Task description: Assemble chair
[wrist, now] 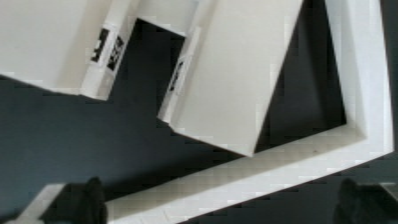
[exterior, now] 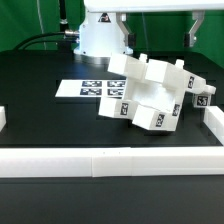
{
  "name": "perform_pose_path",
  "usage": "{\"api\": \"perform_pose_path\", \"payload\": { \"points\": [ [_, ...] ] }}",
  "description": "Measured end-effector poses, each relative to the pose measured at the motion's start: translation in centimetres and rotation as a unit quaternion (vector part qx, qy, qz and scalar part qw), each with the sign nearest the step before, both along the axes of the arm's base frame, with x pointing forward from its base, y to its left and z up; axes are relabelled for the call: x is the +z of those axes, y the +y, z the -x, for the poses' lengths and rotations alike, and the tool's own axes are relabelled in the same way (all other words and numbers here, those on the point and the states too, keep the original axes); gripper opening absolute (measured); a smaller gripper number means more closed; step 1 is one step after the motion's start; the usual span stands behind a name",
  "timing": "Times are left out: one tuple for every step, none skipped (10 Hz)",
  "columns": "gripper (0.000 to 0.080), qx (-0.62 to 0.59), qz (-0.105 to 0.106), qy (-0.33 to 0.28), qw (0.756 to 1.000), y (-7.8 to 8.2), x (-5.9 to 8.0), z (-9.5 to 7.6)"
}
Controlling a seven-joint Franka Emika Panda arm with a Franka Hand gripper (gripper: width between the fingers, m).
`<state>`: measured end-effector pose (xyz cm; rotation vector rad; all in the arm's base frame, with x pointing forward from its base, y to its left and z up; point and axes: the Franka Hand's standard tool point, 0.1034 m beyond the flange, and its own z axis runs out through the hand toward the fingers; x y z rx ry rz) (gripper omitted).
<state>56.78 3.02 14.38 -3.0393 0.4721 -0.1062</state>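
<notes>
While the gripper (wrist: 222, 205) hangs above the table (exterior: 50, 125), its two fingers (wrist: 71, 205) stand wide apart with nothing clamped between them. Only their dark tips show at the edge of the wrist view. The chair pieces (exterior: 150, 95) lie joined into one chair just beside the marker board (exterior: 88, 89), on the exterior view's right of it. Whether the nearest slab touches the board cannot be told. They are glossy white blocks, fixed together and tilted as one, and several carry black-and-white tags (exterior: 158, 122). Behind the board stands the arm's white base (exterior: 100, 35). A white rail (exterior: 100, 162) runs across the table in front of the board, nearer the camera, and turns up along the side of the chair away from the board. The wrist view shows flat white slabs of the chair close up, one with a tag on its edge, and beside them a corner of the rail on the dark table.
</notes>
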Motion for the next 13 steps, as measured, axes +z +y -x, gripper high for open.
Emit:
{"api": "perform_pose_path", "payload": {
  "points": [
    [0.0648, 0.005, 0.002, -0.003, 1.0, -0.3, -0.4, 1.0],
    [0.0648, 0.006, 0.005, -0.006, 1.0, -0.6, -0.9, 1.8],
    [0.0648, 0.005, 0.007, -0.006, 1.0, -0.9, -1.4, 2.3],
    [0.0648, 0.004, 0.009, -0.005, 1.0, -1.1, -1.8, 2.7],
    [0.0648, 0.003, 0.01, -0.007, 1.0, -1.2, -2.0, 2.9],
    [0.0648, 0.003, 0.011, -0.008, 1.0, -1.3, -2.2, 3.0],
    [0.0648, 0.003, 0.012, -0.007, 1.0, -1.4, -2.3, 3.1],
    [0.0648, 0.003, 0.012, -0.006, 1.0, -1.5, -2.4, 3.1],
    [0.0648, 0.003, 0.013, -0.004, 1.0, -1.5, -2.6, 3.2],
    [0.0648, 0.003, 0.014, -0.002, 1.0, -1.7, -2.9, 3.2],
    [0.0648, 0.006, 0.016, 0.0, 1.0, -2.1, -3.3, 3.3],
    [0.0648, 0.008, 0.019, 0.004, 1.0, -2.7, -3.8, 3.2],
    [0.0648, 0.011, 0.02, 0.005, 1.0, -3.0, -4.0, 3.2]
  ]
}}
